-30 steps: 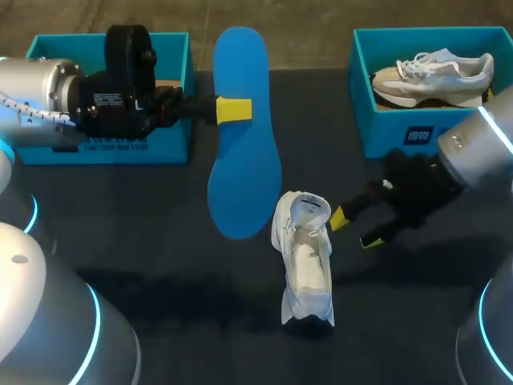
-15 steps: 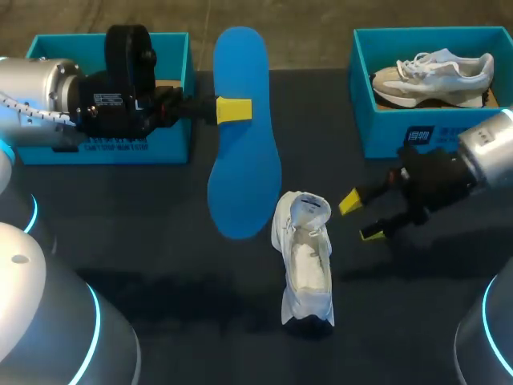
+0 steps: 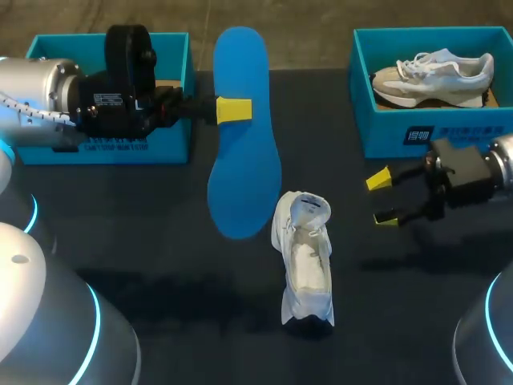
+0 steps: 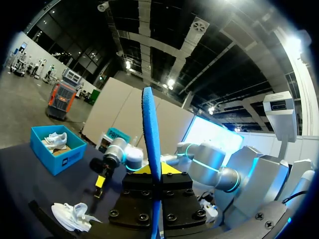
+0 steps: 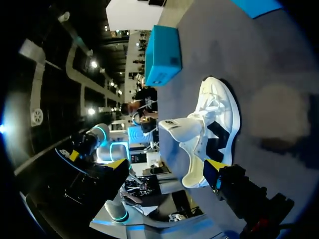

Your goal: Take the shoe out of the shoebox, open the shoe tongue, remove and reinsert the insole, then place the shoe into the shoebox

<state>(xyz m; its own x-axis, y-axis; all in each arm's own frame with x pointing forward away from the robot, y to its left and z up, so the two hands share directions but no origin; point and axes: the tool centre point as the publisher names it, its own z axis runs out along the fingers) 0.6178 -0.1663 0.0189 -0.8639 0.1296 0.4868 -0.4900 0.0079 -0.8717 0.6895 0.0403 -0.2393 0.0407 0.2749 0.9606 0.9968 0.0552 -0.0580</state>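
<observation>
A blue insole (image 3: 243, 136) hangs in the air above the table's back middle, with my left gripper (image 3: 232, 110) shut on its upper half. In the left wrist view the insole (image 4: 150, 129) stands edge-on between the fingers of that gripper (image 4: 152, 169). The white shoe (image 3: 307, 257) stands on the dark table, tongue pulled open, toe toward the insole. My right gripper (image 3: 382, 198) hovers open to the right of the shoe, apart from it and holding nothing. In the right wrist view the shoe (image 5: 212, 129) lies ahead of the spread fingers of this gripper (image 5: 167, 167).
A blue shoebox (image 3: 385, 128) at the back right holds a second, grey-and-white shoe (image 3: 433, 72). Another blue shoebox (image 3: 172, 96) sits at the back left, mostly behind my left arm. The dark table (image 3: 200, 305) stretches in front of the shoe.
My right gripper, still open, has drawn back to the right, away from the shoe's toe and toward the right shoebox. The left arm and the insole have not moved.
</observation>
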